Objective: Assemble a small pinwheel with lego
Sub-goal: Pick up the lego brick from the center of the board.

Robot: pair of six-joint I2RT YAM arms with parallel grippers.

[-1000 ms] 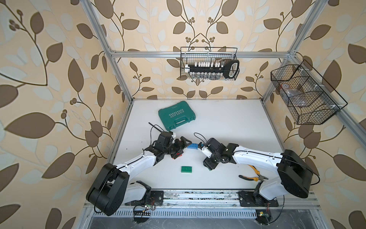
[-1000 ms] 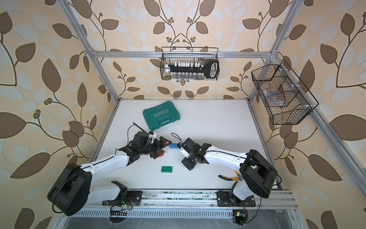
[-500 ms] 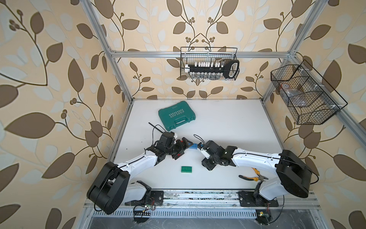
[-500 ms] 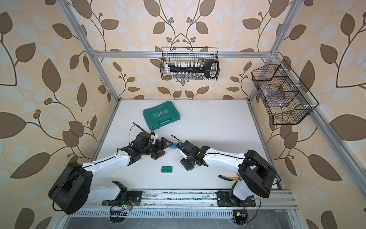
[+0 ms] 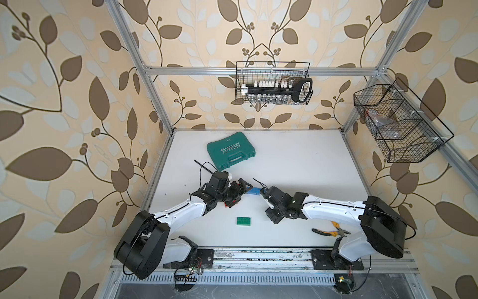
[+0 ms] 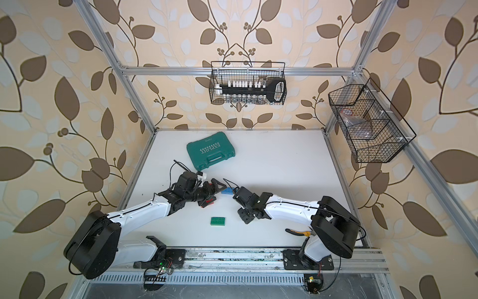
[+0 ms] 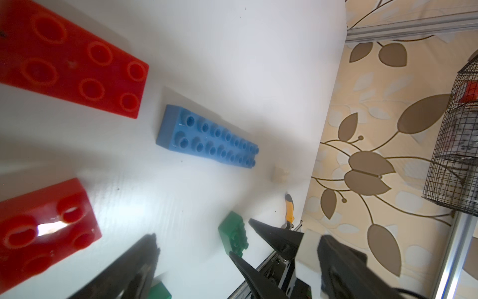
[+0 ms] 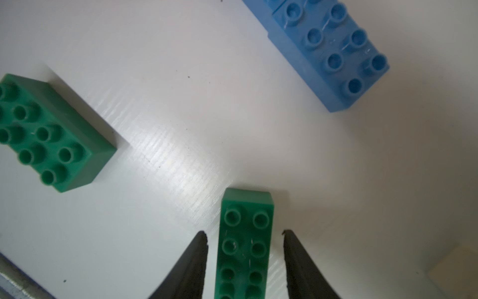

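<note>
The lego lies loose on the white table (image 5: 297,160); no pinwheel is in view. My right gripper (image 8: 244,233) points down at the table with its jaws either side of a green brick (image 8: 244,248), a narrow gap showing on each side. A second green brick (image 5: 244,221) lies free nearby. Two blue bricks (image 8: 328,49) lie end to end in a row (image 5: 253,191) between the arms. My left gripper (image 5: 240,194) hangs open over two red bricks (image 7: 69,59) (image 7: 44,227). A small white brick (image 7: 280,174) sits beyond the blue row.
A teal plastic case (image 5: 231,151) lies at the back left of the table. Orange-handled pliers (image 5: 331,232) lie at the front right beside the right arm's base. Wire baskets hang on the back wall (image 5: 274,86) and the right wall (image 5: 395,124).
My right gripper has shifted left towards the left gripper and its jaws have narrowed round the green brick. The left gripper has edged slightly right and stays wide open.
</note>
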